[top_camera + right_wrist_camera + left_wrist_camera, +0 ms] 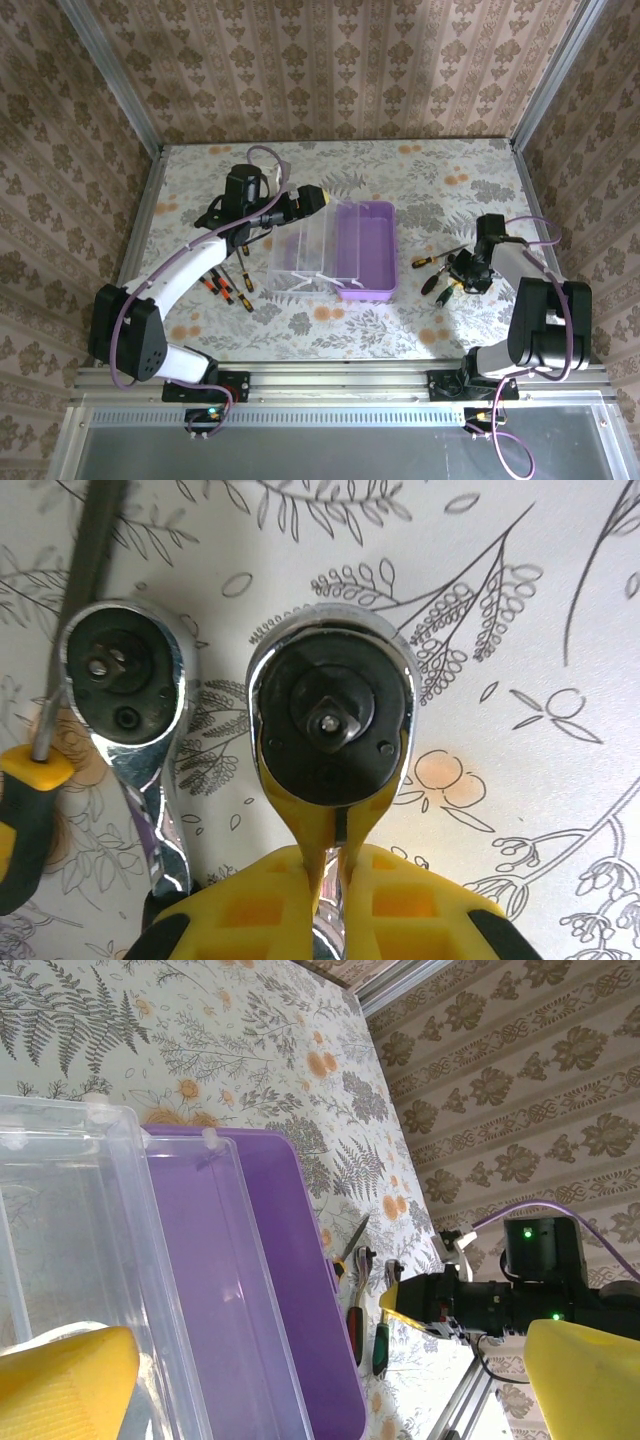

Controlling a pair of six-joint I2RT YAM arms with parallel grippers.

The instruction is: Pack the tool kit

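- Purple box (368, 250) sat open mid-counter (450, 190), long side running away from the arm bases.
- Clear lid (300, 250) was swung out to the box's left, joined to it along one long edge.
- Left end effector (316, 199) hung at the far end of the lid, released: yellow fingers (65, 1385) spread wide, gripping nothing. Couldn't tell whether a finger touched the lid.
- Right end effector (335, 852) was down at the counter, right of the box and apart from it, clenched on the neck of the larger ratchet (332, 715).
- That ratchet's head lay flat on the counter, square drive facing up.
- Smaller ratchet (125, 680) lay just beside it, to its left in the right wrist view, with a narrow gap between the heads.
- One screwdriver (25, 815) with a yellow-and-black handle lay at the far left of that view, its shaft running past the smaller ratchet's head.
- More screwdrivers (225, 285) lay grouped on the counter left of the lid, partly under the left arm.
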